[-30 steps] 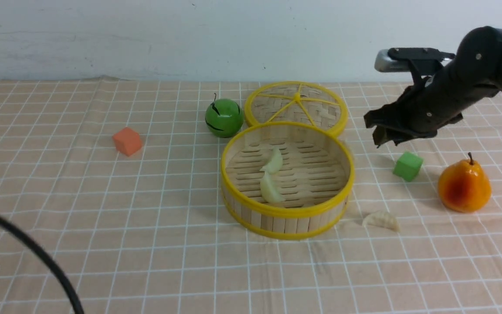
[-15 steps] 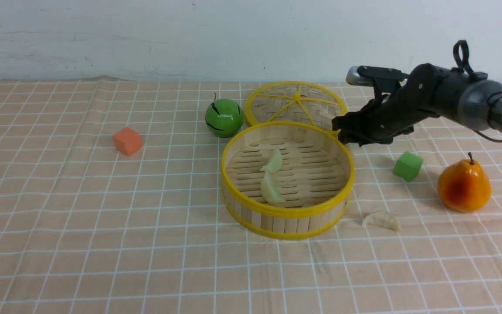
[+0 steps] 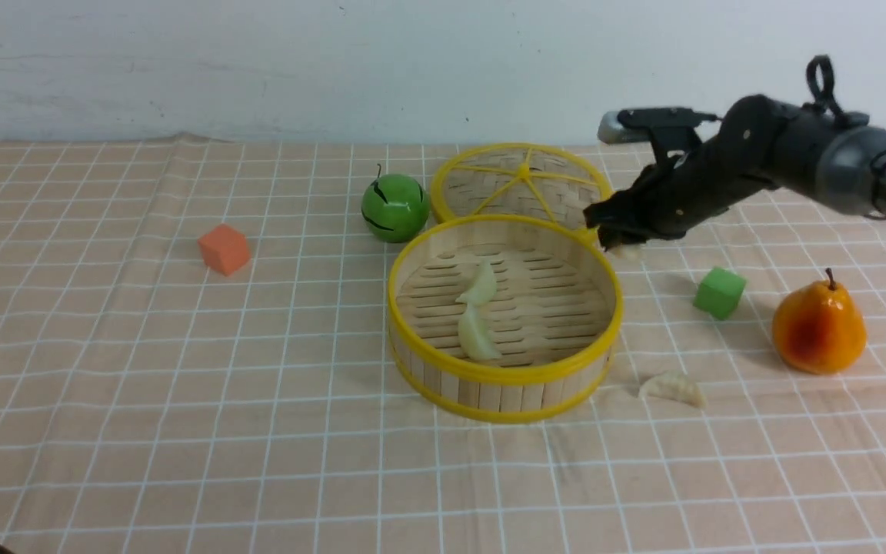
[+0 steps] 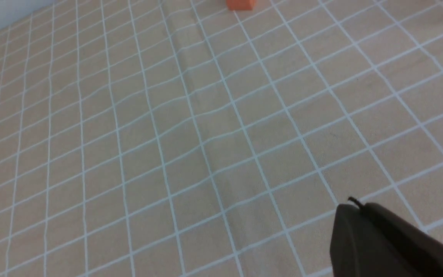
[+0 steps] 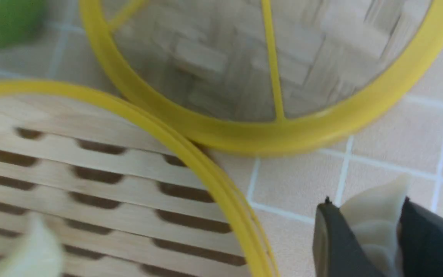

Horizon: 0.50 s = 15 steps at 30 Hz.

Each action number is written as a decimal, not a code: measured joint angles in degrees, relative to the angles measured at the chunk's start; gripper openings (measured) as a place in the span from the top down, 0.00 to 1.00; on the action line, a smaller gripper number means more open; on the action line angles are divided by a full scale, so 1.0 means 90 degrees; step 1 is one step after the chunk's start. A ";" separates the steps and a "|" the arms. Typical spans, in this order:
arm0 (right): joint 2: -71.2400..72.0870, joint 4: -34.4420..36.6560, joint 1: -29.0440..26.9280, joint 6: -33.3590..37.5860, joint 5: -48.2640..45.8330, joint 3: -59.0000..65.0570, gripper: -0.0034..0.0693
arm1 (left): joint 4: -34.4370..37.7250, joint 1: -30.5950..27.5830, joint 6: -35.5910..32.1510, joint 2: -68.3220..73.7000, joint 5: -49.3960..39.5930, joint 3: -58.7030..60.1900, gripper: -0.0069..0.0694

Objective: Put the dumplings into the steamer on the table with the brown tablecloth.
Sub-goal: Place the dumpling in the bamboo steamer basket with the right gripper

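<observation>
Two dumplings in steamer. Right hand clamped on third dumpling, just outside rim. Fourth dumpling waits on desk. Left hand: shut, empty.

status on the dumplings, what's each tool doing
Right tool shut on one dumpling, just outside the steamer's far-right rim. Left tool shut, empty. Two dumplings inside, one loose on the cloth. Nothing blocking the drop.
</observation>
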State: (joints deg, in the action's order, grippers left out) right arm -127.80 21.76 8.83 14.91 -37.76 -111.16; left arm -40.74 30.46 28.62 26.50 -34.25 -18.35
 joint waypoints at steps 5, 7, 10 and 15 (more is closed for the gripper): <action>0.0591 0.0305 0.0439 0.0270 -0.0747 -0.0062 0.68 | -0.0025 0.0000 0.0062 -0.0222 0.0202 0.0000 0.93; 0.0462 0.0320 0.0648 0.0442 -0.0979 -0.0047 0.68 | -0.0025 0.0000 0.0079 -0.0331 0.0218 0.0000 0.93; 0.0024 0.0332 0.0917 0.0484 -0.1188 0.0027 0.68 | -0.0025 0.0000 0.0102 -0.0471 0.0218 0.0000 0.93; -0.0343 0.0237 0.0999 0.0459 -0.1132 0.0038 0.66 | -0.0030 0.0000 0.0118 -0.0530 0.0212 0.0000 0.93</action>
State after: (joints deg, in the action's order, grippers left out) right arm -130.89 23.90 17.82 19.04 -47.95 -110.81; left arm -41.02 30.46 29.68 21.72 -32.35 -18.35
